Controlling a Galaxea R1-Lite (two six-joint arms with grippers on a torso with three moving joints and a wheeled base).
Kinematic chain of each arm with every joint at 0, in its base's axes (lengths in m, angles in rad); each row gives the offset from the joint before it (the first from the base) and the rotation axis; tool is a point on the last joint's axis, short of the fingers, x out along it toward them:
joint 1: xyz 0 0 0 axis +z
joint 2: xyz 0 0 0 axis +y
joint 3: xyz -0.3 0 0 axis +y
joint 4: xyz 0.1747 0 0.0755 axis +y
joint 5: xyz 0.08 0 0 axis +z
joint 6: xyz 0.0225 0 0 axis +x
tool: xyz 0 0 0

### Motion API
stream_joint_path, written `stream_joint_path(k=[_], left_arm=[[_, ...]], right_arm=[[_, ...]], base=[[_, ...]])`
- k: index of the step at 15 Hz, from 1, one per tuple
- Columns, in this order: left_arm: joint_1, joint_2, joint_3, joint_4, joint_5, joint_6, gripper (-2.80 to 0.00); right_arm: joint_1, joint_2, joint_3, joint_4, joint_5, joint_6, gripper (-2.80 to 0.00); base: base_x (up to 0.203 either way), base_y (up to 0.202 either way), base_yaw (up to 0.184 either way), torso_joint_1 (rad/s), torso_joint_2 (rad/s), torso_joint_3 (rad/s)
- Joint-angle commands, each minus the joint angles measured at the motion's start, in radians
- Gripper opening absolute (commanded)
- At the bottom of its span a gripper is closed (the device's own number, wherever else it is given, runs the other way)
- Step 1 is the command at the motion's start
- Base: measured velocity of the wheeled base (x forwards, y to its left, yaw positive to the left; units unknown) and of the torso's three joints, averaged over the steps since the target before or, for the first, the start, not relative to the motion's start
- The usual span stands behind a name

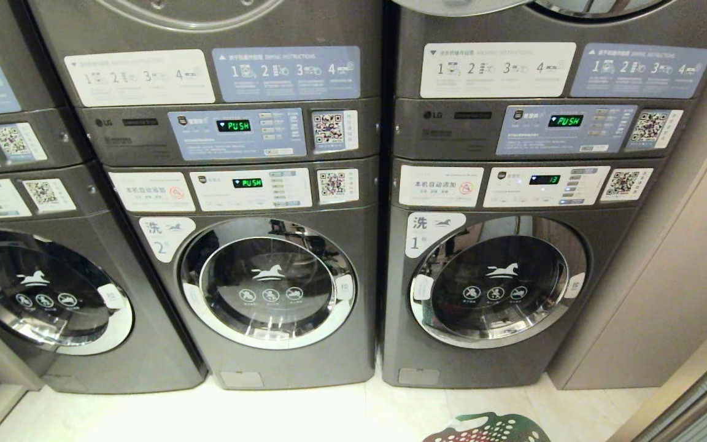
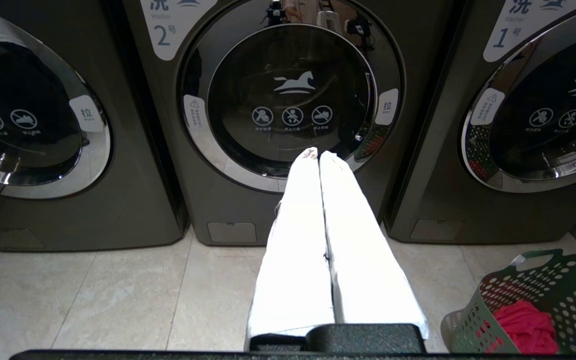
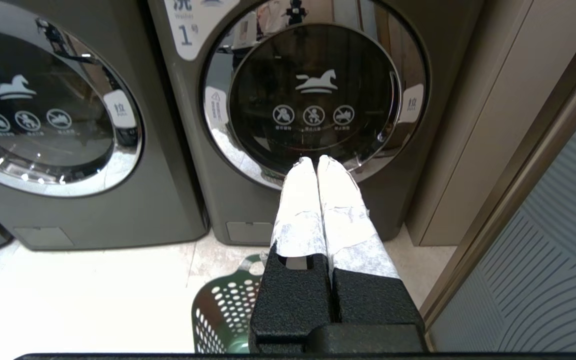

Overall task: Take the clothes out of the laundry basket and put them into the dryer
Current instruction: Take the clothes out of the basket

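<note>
Ahead of both grippers: I had a row of grey stacked machines, lower doors all closed; the upper drums sat above my wrist views.
Left gripper: its white-wrapped fingers were pressed together with nothing between them, pointing at the closed door of washer 2.
Right gripper: jaws likewise fully closed and empty, pointing at the closed door of washer 1.
Laundry basket: dark green and perforated, it stood on the tiled floor, below and off to one side of the left jaws, directly beneath the right jaws; only its rim showed at the bottom edge of my head view.
Clothes: a red bundle lay inside the basket, apart from both grippers.
Step in hand: I judged this the approach, with nothing picked up and one dryer door already open.
Next move: I reckoned it called for spreading the right jaws and lowering them into the basket onto the red fabric, pinching a good fold so the bundle lifted whole.
Watch for: I thought loose cloth might snag on the basket's holes.
</note>
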Motion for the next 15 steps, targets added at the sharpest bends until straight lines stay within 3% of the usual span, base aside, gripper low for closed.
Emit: stream_joint_path(k=[1, 15], left_arm=[[0.0, 0.0, 0.0, -0.001, 0.0, 0.0, -2.8], [0.001, 0.0, 0.0, -0.001, 0.0, 0.0, -2.8]], right_arm=[[0.0, 0.0, 0.0, 0.0, 0.0, 0.0, -2.8], [0.0, -0.002, 0.0, 0.0, 0.0, 0.003, -2.8]], base=[[0.0, 0.0, 0.0, -0.211, 0.54, 0.328], [0.0, 0.0, 0.0, -0.169, 0.5, 0.332]])
